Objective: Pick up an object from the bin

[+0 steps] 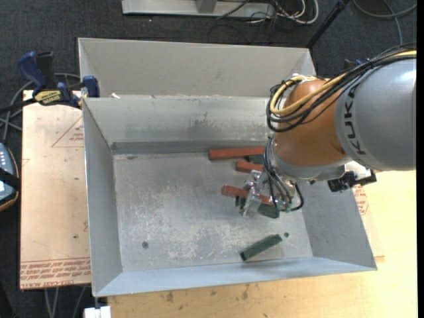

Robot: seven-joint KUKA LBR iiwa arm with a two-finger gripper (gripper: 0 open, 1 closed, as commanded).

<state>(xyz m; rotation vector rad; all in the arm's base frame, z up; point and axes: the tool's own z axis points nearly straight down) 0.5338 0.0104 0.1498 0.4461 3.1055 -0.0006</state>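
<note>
My gripper (254, 200) is low in the right middle of the bin, partly under the orange wrist cover. It stands over a small cluster: a short red-brown piece (232, 191) pokes out to its left, and a dark green piece (269, 211) lies right beneath it. Whether either one is held I cannot tell. Another short red-brown piece (246, 167) lies just behind the gripper.
A long red-brown bar (233, 154) lies along the back wall's foot. A dark green bar (261, 246) rests near the front wall, to the right. The arm and its orange cover hide the bin's right side.
</note>
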